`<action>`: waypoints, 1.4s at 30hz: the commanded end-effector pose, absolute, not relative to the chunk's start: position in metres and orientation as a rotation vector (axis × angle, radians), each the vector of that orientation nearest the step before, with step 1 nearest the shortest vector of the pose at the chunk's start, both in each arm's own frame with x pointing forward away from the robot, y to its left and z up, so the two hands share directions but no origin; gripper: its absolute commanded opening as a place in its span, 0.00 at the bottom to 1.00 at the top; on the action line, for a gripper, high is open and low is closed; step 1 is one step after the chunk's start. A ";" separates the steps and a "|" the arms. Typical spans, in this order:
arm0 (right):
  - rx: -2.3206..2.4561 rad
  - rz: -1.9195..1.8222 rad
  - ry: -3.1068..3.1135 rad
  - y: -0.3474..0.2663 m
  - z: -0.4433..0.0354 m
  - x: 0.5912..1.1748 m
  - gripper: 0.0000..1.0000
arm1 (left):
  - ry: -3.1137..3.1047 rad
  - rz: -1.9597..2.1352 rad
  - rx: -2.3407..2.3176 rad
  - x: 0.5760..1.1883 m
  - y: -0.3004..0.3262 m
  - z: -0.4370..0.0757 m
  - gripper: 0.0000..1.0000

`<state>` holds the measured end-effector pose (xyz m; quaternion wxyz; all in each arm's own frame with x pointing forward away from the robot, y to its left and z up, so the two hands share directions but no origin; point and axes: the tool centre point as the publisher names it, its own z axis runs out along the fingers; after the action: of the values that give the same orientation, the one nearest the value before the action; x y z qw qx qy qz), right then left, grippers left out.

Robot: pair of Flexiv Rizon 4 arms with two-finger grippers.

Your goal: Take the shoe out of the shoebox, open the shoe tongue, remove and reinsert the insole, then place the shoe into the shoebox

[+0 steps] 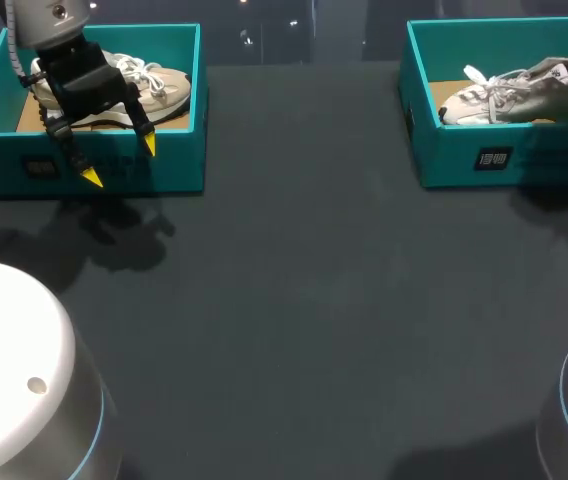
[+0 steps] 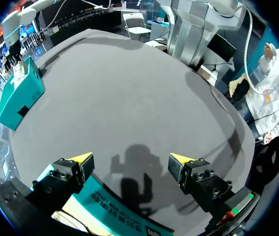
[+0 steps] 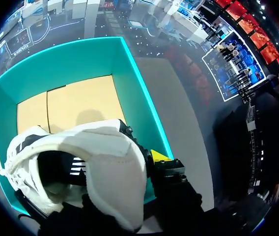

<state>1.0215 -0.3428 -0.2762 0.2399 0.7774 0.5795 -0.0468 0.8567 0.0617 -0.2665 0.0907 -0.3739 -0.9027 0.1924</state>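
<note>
left gripper [image 1: 120, 162] hangs open before the near wall of the left shoebox [image 1: 179, 150], which holds a beige shoe [image 1: 159, 92]. the right shoebox [image 1: 449, 165] holds a white shoe [image 1: 504, 95].

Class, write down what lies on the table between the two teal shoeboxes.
Nothing. In the head view, the stretch of dark table between the left shoebox and the right shoebox is bare.

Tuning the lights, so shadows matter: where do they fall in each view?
Head view: the left gripper casts a soft shadow on the table before the left shoebox. Left wrist view: that shadow lies between its open fingers. Right wrist view: the white shoe shades the cardboard floor of the right shoebox.
</note>
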 end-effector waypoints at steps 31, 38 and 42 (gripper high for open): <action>2.160 -0.117 1.703 -0.323 -0.332 1.018 0.00 | -2.683 0.569 -1.112 0.856 0.062 -0.266 1.00; 2.192 -0.122 1.686 -0.329 -0.339 1.024 0.00 | -2.683 0.569 -1.112 0.856 0.062 -0.266 1.00; 2.201 -0.109 1.691 -0.332 -0.342 1.027 0.00 | -2.683 0.569 -1.112 0.856 0.062 -0.266 1.00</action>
<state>1.0220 -0.3297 -0.3401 0.1859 0.7788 0.5977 -0.0404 0.8566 0.0617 -0.2665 0.0907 -0.3739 -0.9027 0.1924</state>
